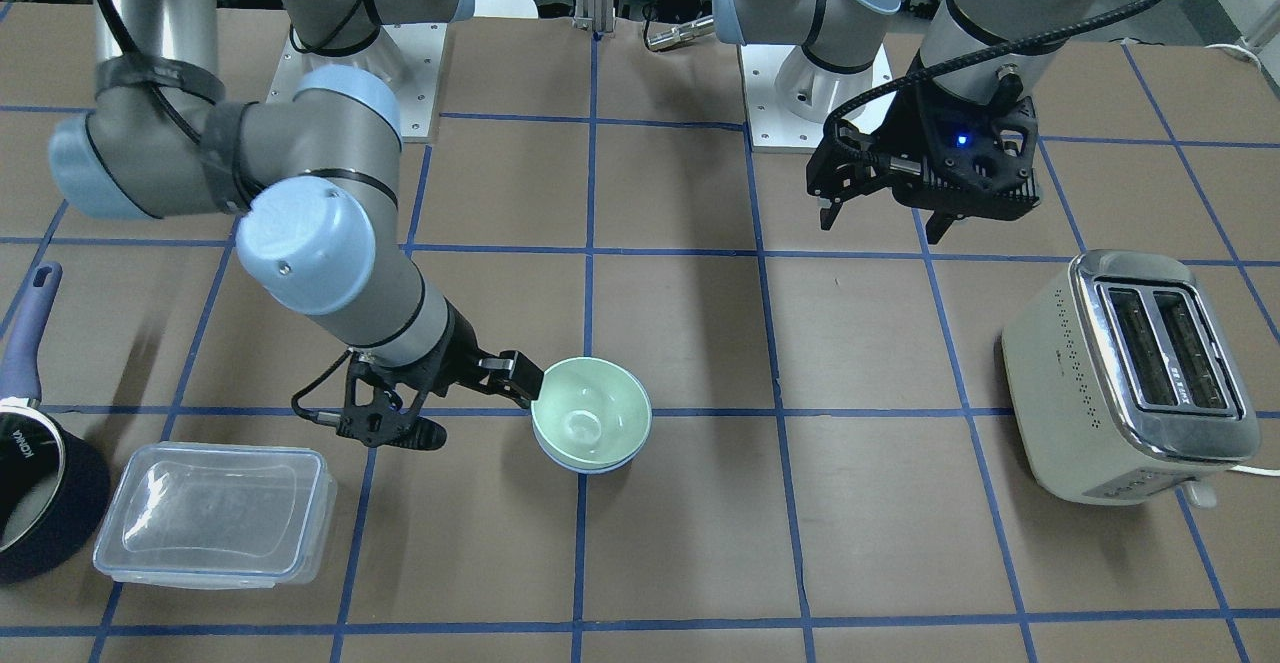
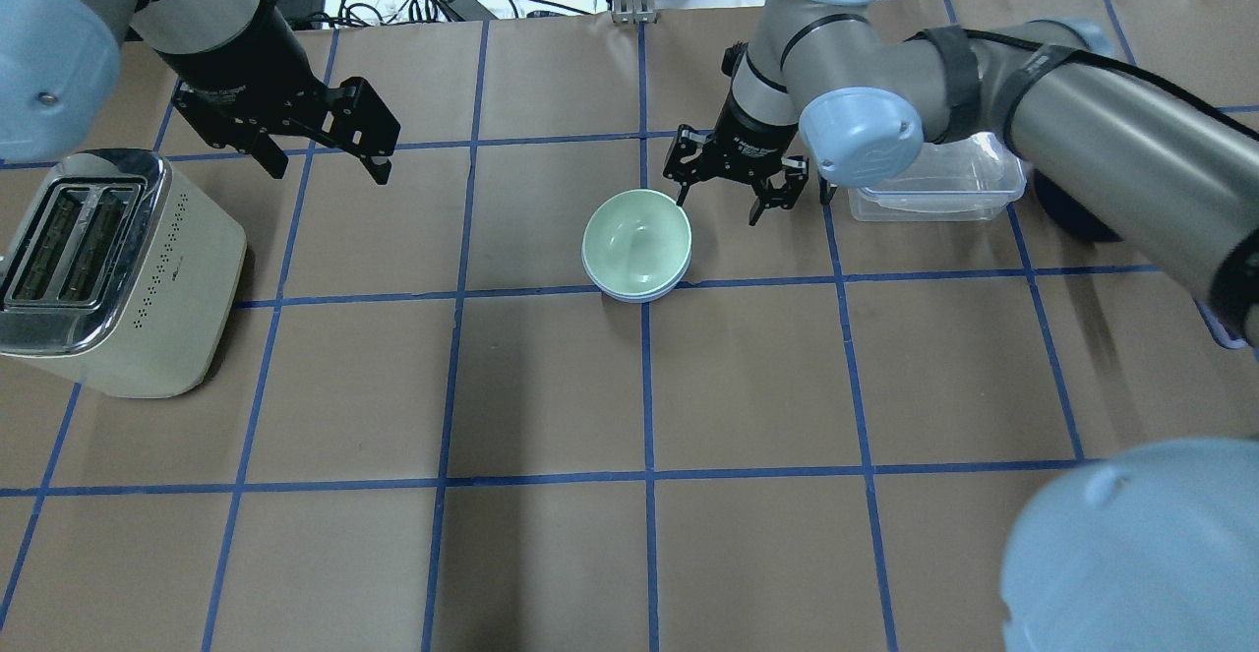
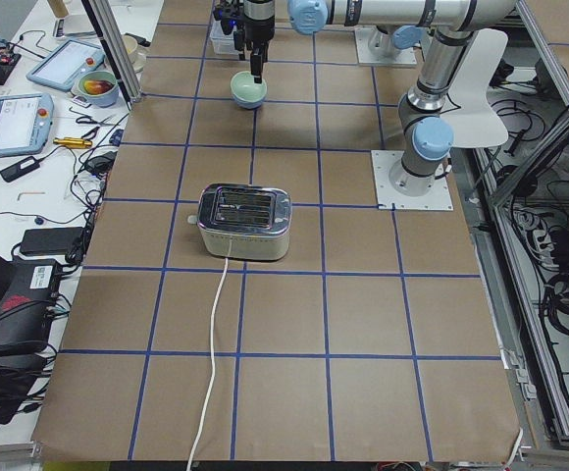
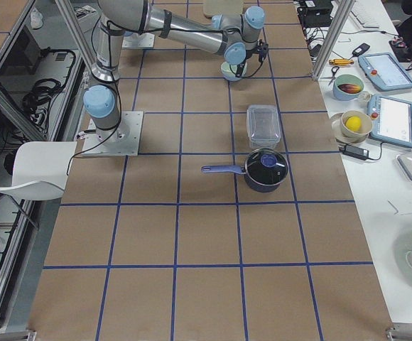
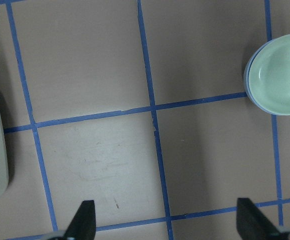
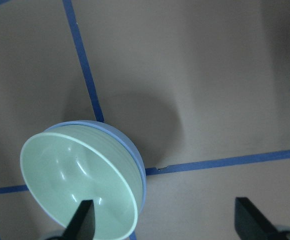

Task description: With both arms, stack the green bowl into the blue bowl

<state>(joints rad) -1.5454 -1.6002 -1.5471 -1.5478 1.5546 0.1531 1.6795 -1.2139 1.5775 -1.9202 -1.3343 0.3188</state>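
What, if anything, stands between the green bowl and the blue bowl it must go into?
Nothing visible: the green bowl already sits nested inside the blue bowl, with the right gripper open at its rim.

The right arm (image 2: 1082, 111) stretches in low. The right end effector (image 2: 720, 205) is spread wide, with one finger (image 1: 522, 375) right at the rim of the green bowl (image 2: 637, 239) and the other on the side away from it. The left end effector (image 2: 325, 168) hangs higher, fingers apart and pointing down, well apart from the bowl.

Six views, green bowl (image 1: 590, 411) in all
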